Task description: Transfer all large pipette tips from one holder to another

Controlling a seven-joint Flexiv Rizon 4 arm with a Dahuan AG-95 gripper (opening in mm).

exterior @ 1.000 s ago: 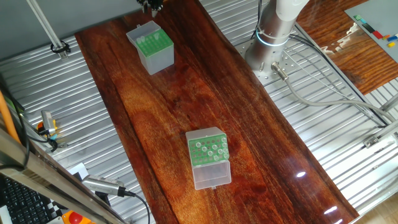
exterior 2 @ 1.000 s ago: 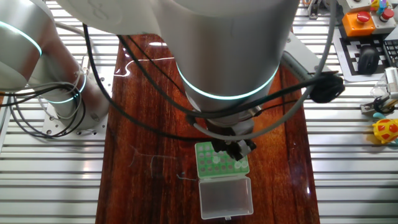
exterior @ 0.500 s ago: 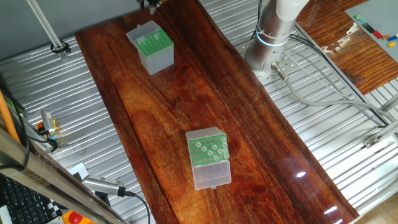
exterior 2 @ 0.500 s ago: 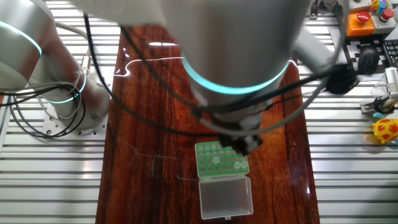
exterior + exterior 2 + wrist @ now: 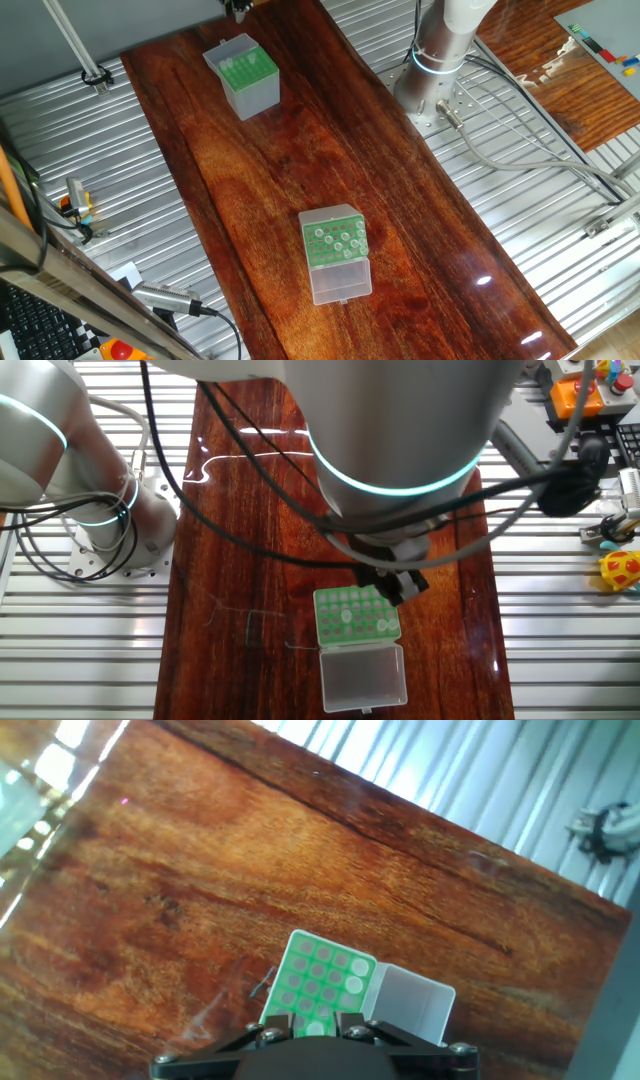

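- Hand view is showing me hanging high over the counter point(image 5: 200, 850), looking down on the green rack point(image 5: 318, 982) with its clear lid point(image 5: 410, 1005) folded open beside it.
- My gripper point(image 5: 305, 1038) is showing dark at the bottom of that view; the fingertips are in sight, a little apart, and I am seeing no tip held between them.
- One fixed view is catching just a dark scrap of the gripper point(image 5: 238, 8) at the top edge, above the tall box point(image 5: 243, 75) at the far end of the counter point(image 5: 300, 160).
- A second rack point(image 5: 335, 243) is sitting toward the near end in that view, well apart from the box, lid point(image 5: 341, 279) lying flat toward the camera.
- The other fixed view is mostly filled by my arm; below it the rack point(image 5: 355, 614) is showing pale round tops in some holes, which I take for the tips point(image 5: 348, 616) still waiting.
- I am judging this as a step between the two holders: nothing visibly carried, and tips still in the rack.
- The next move is calling for me to come down squarely over one occupied hole, with the fingers either side of that tip's wide end, then lift straight up.
- The tips are standing upright, long axis vertical, wide ends up and narrow ends down in the holes; only their tops are visible.
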